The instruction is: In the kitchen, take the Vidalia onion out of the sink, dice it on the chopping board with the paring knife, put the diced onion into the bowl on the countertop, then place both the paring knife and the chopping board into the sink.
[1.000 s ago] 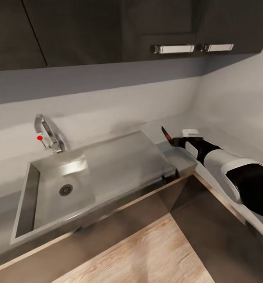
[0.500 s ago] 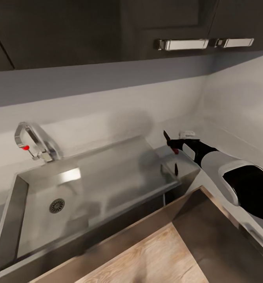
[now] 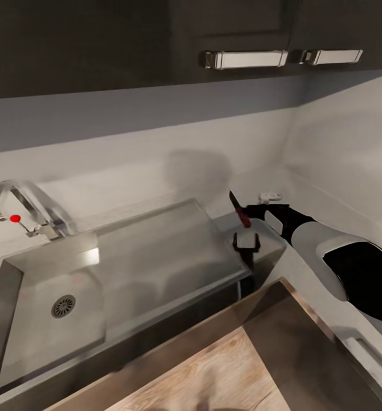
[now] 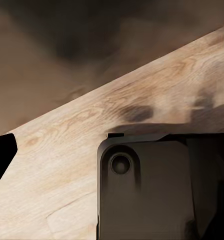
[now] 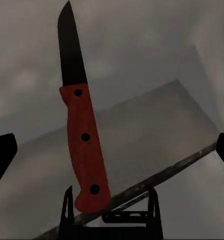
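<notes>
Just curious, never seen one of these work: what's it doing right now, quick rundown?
Right hand open over paring knife, blade up, near the sink's drainboard end. Left hand: cannot tell. Nothing seen blocking the basin.

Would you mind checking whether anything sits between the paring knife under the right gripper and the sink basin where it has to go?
Nothing visible does. The right gripper is open above the paring knife on the countertop just beside the sink. Between them lies only the bare drainboard, and the basin around the drain looks empty. A black object stands at the sink's near corner, below the knife.
</notes>
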Robot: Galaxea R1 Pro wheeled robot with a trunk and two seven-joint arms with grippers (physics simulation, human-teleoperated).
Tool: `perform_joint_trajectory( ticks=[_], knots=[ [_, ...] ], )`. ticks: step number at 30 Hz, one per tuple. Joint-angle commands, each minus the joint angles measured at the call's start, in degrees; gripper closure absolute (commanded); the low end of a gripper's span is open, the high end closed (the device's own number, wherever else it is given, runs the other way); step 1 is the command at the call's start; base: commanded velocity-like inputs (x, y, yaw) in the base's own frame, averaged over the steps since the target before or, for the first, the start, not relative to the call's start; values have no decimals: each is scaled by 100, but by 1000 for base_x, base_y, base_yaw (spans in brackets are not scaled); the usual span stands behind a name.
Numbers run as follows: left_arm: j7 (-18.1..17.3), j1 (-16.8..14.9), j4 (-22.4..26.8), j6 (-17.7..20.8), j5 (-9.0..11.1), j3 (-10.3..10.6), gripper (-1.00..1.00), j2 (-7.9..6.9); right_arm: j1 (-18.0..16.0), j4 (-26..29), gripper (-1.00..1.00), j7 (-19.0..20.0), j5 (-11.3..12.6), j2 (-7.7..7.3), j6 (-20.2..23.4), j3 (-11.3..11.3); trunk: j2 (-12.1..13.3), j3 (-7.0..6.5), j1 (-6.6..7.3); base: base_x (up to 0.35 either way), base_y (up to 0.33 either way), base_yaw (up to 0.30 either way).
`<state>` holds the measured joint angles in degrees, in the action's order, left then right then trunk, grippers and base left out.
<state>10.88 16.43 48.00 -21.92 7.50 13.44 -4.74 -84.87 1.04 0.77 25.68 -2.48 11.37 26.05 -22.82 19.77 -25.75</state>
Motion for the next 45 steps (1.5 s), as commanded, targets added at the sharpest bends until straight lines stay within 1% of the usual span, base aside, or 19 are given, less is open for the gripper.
perform_joint_trajectory(
  ticks=[1,4,10,45],
  knots=[
    [37,0,8,-14,58,36,-100,-9,5,11,-100,9,46,0,32,49,-10,9,-3,2,-184,0],
    [36,0,4,-14,58,36,-100,-9,35,11,-100,10,43,58,32,50,-10,13,-3,1,-86,0],
    [37,0,2,-13,58,36,-100,-9,49,11,-100,11,42,104,32,50,-10,48,-3,0,-13,0],
    [36,0,1,-14,58,36,-100,-9,57,11,-100,11,33,134,32,50,-10,360,-3,3,0,0]
  ],
)
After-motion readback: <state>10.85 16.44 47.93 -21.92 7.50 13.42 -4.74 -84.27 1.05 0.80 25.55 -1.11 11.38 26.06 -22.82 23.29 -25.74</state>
